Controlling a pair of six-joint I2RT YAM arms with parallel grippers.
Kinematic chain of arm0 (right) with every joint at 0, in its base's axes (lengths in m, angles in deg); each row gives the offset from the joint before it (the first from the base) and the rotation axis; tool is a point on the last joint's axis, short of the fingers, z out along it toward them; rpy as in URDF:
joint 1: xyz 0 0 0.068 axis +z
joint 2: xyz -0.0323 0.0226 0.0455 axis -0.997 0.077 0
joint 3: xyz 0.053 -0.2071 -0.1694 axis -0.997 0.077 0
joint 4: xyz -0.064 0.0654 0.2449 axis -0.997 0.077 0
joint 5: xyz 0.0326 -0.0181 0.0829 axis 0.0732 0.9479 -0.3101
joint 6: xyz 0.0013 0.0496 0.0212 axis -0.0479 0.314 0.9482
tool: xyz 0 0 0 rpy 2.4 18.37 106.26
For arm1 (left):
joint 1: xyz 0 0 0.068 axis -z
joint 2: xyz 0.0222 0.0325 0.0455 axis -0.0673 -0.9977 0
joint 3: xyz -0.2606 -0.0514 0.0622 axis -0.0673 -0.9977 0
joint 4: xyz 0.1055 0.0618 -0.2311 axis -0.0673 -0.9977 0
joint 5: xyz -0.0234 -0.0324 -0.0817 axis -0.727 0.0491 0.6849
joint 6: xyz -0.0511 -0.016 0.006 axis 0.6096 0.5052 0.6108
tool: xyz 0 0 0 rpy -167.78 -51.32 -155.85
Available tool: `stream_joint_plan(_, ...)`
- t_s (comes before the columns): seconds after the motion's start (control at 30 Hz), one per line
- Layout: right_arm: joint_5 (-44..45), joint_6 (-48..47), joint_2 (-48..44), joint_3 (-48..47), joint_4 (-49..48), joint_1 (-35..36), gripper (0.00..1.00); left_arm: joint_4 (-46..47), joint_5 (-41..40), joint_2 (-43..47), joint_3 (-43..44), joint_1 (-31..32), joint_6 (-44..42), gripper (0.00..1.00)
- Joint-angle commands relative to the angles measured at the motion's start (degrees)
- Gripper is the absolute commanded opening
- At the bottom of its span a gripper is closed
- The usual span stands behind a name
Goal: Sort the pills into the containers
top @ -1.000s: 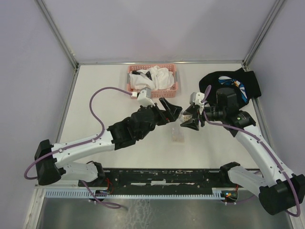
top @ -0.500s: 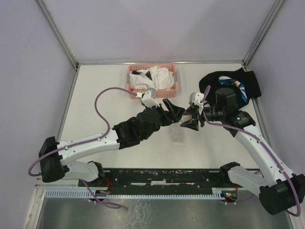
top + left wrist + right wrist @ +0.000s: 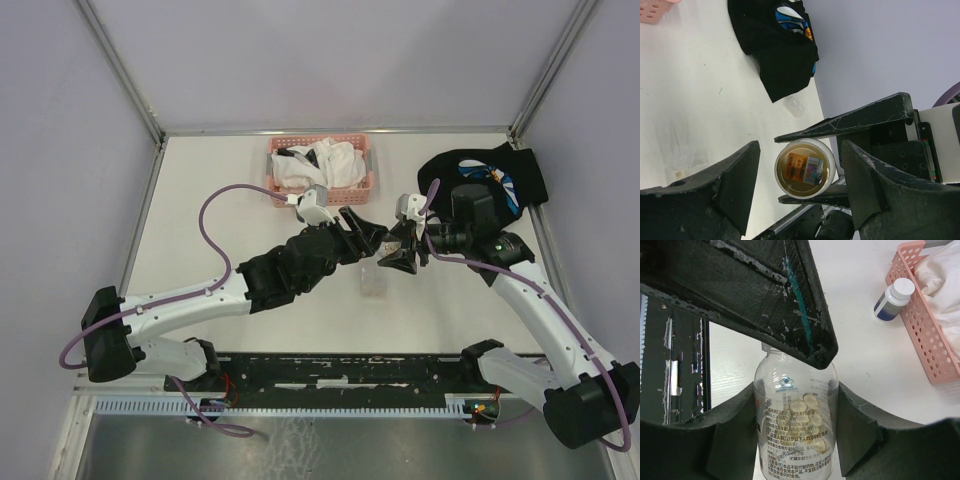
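Note:
My right gripper (image 3: 398, 250) is shut on a clear pill bottle (image 3: 796, 440) printed with text, held off the table; several pale yellow pills (image 3: 807, 412) lie inside. In the left wrist view the bottle's round, white-rimmed top end (image 3: 805, 169) sits between the right fingers (image 3: 855, 117). My left gripper (image 3: 375, 236) is open, one jaw on each side of that top with a gap on both sides. One left finger (image 3: 765, 300) hides the bottle's neck in the right wrist view. The container (image 3: 372, 283), a small clear box, lies on the table just below both grippers.
A pink basket (image 3: 320, 187) with white cloths stands at the back, with a small white-capped bottle (image 3: 894, 299) beside it. A black cloth bag (image 3: 490, 175) lies at the back right. A small clear object (image 3: 795, 106) sits near the bag's edge.
The left arm has moved right, up to the bottle's top, and its jaws have narrowed around it. The right arm and the bottle have stayed put.

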Motion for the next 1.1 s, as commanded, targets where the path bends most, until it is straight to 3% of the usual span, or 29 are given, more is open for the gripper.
stream_joint_plan(0.0,0.13,0.56,0.03,-1.59,-1.30,0.26,0.04,3.50,-0.86,0.61,1.17,0.30,1.77,0.71)
stream_joint_plan(0.43,0.36,1.40,0.37,-1.78,-1.45,0.36,0.04,3.67,0.87,0.04,1.07,0.37,1.73,0.61)
stream_joint_plan(0.93,-1.19,3.50,1.30,-2.23,-1.82,0.32,0.04,3.84,1.34,0.69,-0.61,0.39,1.07,0.58)
stream_joint_plan(1.07,-2.00,4.41,1.56,-2.23,-2.20,0.35,0.04,4.13,1.14,0.80,-1.10,0.26,0.36,0.53)
